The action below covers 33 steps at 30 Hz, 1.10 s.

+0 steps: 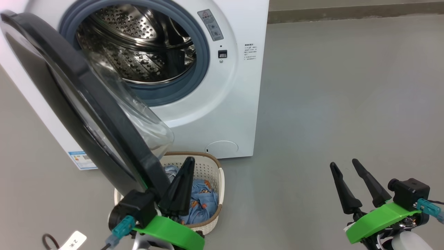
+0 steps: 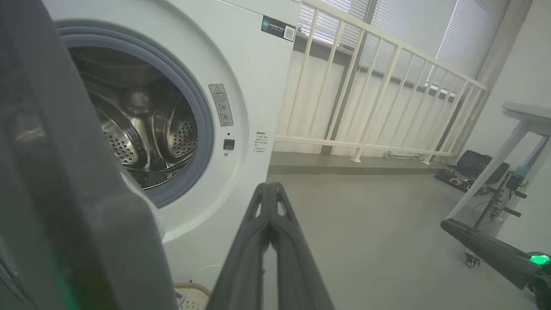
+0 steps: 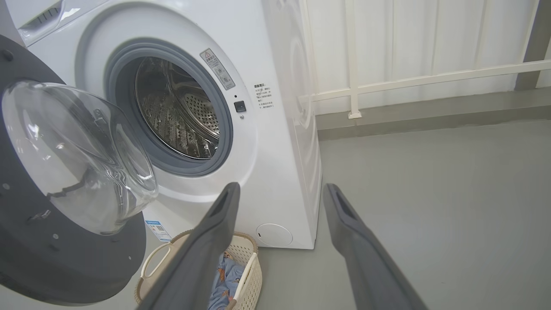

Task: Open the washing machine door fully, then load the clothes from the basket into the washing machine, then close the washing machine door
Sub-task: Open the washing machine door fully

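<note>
Looking down, we see our left pincer (image 1: 189, 162) pressed together and empty, just beside the lower rim of the washing machine door (image 1: 86, 93). Our right pincer (image 1: 344, 164) is spread (its 2 fingers hold nothing) over the floor (image 1: 329, 104). The clothes (image 1: 203, 198) lie in the basket (image 1: 211, 166), just before the washing machine (image 1: 222, 104). Its door stands open, showing the drum (image 1: 138, 45).
</note>
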### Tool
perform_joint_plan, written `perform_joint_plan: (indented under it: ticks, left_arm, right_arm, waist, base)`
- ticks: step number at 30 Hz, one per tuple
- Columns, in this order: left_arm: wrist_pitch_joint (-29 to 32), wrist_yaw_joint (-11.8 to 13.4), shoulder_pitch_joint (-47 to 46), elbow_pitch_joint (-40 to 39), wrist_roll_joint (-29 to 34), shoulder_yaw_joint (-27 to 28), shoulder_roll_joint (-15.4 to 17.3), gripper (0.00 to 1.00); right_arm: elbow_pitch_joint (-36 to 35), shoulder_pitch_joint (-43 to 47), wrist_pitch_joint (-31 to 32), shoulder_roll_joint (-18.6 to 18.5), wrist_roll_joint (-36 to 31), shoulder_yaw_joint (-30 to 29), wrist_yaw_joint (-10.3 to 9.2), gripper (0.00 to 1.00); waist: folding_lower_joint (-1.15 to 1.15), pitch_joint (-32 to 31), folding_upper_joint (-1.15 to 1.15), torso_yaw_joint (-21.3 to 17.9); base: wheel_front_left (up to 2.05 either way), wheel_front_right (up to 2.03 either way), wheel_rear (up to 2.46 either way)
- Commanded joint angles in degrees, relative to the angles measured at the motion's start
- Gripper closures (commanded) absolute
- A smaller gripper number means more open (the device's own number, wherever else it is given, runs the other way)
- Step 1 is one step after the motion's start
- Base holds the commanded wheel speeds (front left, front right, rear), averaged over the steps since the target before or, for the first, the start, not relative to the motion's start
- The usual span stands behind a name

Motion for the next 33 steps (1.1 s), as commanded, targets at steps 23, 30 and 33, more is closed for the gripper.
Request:
perform_joint_plan:
  ticks: [23, 30, 33]
  left_arm:
    - [-6.5, 2.0, -4.8, 11.2, -6.7, 6.0, 0.5, 1.00]
    - [-7.0, 2.6, -3.3, 9.9, -7.1, 7.3, 1.6, 1.00]
    - [-7.1, 3.0, -2.3, 9.0, -7.2, 7.8, 2.2, 1.00]
  right_arm:
    - [0.0, -1.7, -0.7, -0.7, 1.7, 1.7, 0.26, 0.00]
    - [0.2, -1.5, -0.7, -0.5, 1.8, 1.5, 0.26, 0.00]
    - [0.3, -1.4, -0.7, -0.4, 1.8, 1.3, 0.26, 0.00]
  waist:
    - [0.00, 0.3, 0.00, -1.2]
    - [0.00, 0.4, 0.00, 1.0]
    - [0.00, 0.3, 0.00, 2.2]
  base:
    - [0.00, 0.00, 0.00]
    - [0.00, 0.00, 0.00]
    - [0.00, 0.00, 0.00]
